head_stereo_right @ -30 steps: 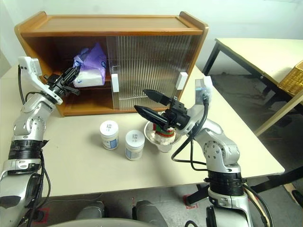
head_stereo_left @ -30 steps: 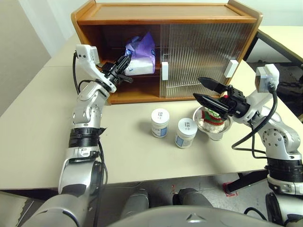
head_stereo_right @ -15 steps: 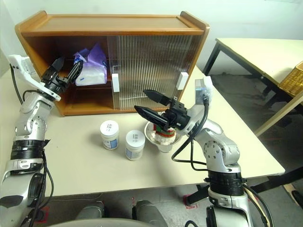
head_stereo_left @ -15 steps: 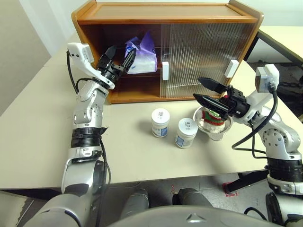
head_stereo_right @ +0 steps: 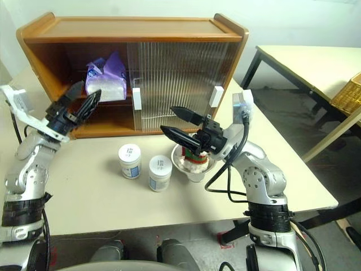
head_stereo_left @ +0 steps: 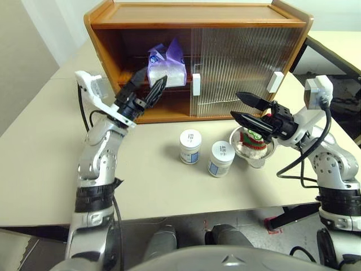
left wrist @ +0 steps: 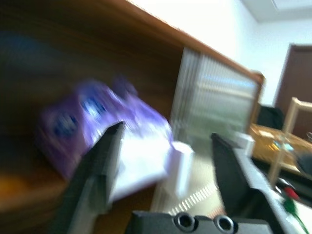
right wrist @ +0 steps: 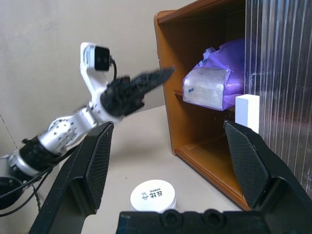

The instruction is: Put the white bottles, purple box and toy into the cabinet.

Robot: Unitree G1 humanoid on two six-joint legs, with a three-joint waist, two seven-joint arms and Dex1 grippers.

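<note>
The purple box [head_stereo_left: 167,66] lies on the upper shelf in the open left half of the cabinet [head_stereo_left: 197,22]. My left gripper [head_stereo_left: 153,78] hovers just outside that opening, open and holding nothing; the left wrist view looks between its fingers at the purple box [left wrist: 97,131]. Two white bottles [head_stereo_left: 190,146] [head_stereo_left: 221,158] stand side by side on the table in front of the cabinet. To their right the toy [head_stereo_left: 252,139] sits in a shallow metal bowl [head_stereo_left: 265,160]. My right gripper [head_stereo_left: 235,104] stands open just above and behind the toy, pointing left.
Ribbed sliding doors [head_stereo_left: 242,62] with white handles cover the cabinet's right half. The lower left shelf [head_stereo_left: 163,113] is bare. A second table [head_stereo_right: 304,62] and a wicker basket [head_stereo_right: 347,93] stand off to the right. The table's front edge runs close below the bottles.
My left gripper let go of the purple box and pulled back out of the cabinet. The box stays on the upper shelf. The right arm kept still.
</note>
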